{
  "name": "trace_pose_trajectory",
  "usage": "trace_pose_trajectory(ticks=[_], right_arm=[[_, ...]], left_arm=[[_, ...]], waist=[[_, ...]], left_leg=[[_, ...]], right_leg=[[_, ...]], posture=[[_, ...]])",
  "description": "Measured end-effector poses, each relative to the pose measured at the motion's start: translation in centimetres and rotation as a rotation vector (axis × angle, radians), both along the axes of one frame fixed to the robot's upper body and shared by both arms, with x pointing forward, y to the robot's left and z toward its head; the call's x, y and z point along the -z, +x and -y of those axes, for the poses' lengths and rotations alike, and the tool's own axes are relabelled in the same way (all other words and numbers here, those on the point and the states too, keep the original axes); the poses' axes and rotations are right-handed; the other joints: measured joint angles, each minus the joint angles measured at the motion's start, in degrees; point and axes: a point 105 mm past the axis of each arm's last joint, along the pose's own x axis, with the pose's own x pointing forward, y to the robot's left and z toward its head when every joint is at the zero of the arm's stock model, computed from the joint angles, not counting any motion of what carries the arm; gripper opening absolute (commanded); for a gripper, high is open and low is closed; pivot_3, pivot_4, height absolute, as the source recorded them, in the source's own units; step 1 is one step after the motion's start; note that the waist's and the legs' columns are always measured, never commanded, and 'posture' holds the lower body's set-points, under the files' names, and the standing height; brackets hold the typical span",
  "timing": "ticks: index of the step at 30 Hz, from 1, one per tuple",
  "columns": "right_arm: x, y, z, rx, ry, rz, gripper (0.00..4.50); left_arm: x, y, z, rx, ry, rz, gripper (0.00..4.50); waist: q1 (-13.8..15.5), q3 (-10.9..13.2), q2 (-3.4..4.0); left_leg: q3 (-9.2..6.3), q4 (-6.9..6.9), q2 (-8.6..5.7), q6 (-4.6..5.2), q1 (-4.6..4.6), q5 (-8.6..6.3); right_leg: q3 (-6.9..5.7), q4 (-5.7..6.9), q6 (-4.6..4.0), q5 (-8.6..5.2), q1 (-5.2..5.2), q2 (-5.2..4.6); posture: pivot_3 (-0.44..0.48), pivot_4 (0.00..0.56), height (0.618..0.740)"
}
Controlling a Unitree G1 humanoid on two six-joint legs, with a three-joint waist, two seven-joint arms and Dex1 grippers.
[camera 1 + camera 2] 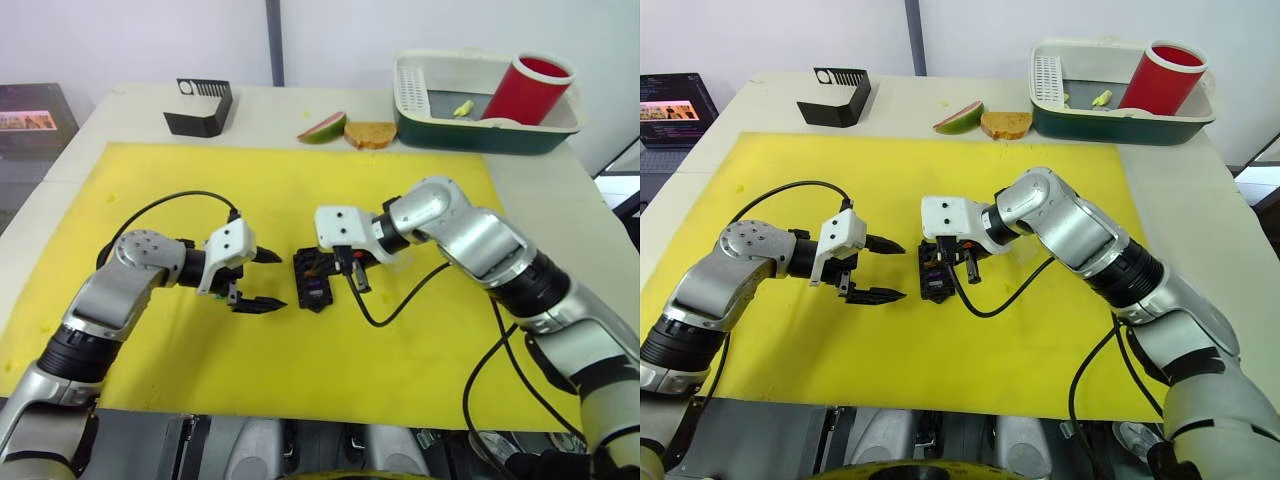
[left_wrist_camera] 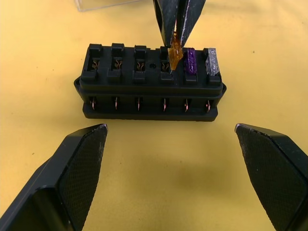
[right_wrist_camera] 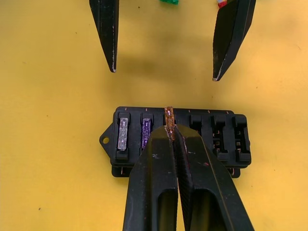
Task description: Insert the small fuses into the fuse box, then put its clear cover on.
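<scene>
A: Start your list with the largest item. What is it, and why is it there?

B: Item one, the yellow mat point(image 1: 300, 180): it covers the table and gives you a plain ground under the small parts. Item two, the green bin point(image 1: 480, 135) at the far right: it holds a red cup point(image 1: 527, 88) leaning on its rim and a small yellow scrap. It looks unrelated to your task.

A: And the black holder?

B: Item three, the slotted holder point(image 1: 200, 108), beyond the mat's far edge, toward the left, well apart from the work. Beside the bin lie a fruit slice point(image 1: 322, 128) and a piece of bread point(image 1: 370, 134).

A: Now the task pieces.

B: Item four, the fuse box point(image 2: 150, 82), mid-mat between your two arms. It has six slots: a clear fuse point(image 2: 211, 62) sits in the end one and a purple fuse point(image 2: 190, 61) in the next. The remaining three are empty.

A: The grippers?

B: The right gripper point(image 3: 169, 129) is pinched tight on the amber fuse point(image 2: 175, 52), holding it tilted over the third slot, blades at the opening, so straightening it and pushing should seat it. The left gripper point(image 1: 262, 280) stands wide apart, holding nothing, facing the box from just beside it, likely ready to steady it.

A: The cover?

B: The clear cover point(image 2: 103, 4) lies just beyond the box. A green fuse point(image 3: 169, 2) waits on the mat.
</scene>
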Motion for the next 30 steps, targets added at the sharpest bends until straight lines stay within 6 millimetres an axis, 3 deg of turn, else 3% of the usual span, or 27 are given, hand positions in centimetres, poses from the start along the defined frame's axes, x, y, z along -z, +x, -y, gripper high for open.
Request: trace_pose_trajectory(ticks=[30], right_arm=[[1.2, 0.7, 0.3, 0.028, -0.042, 0.005, 0.0]], left_arm=[[0.3, 0.1, 0.1, -0.003, 0.016, 0.004, 4.47]], waist=[[-0.02, -0.01, 0.0]], left_leg=[[0.0, 0.01, 0.0, -0.03, 0.11, 0.01]], right_leg=[[0.0, 0.02, 0.0, 0.0, 0.11, 0.02]], posture=[[0.0, 0.15, 0.74]])
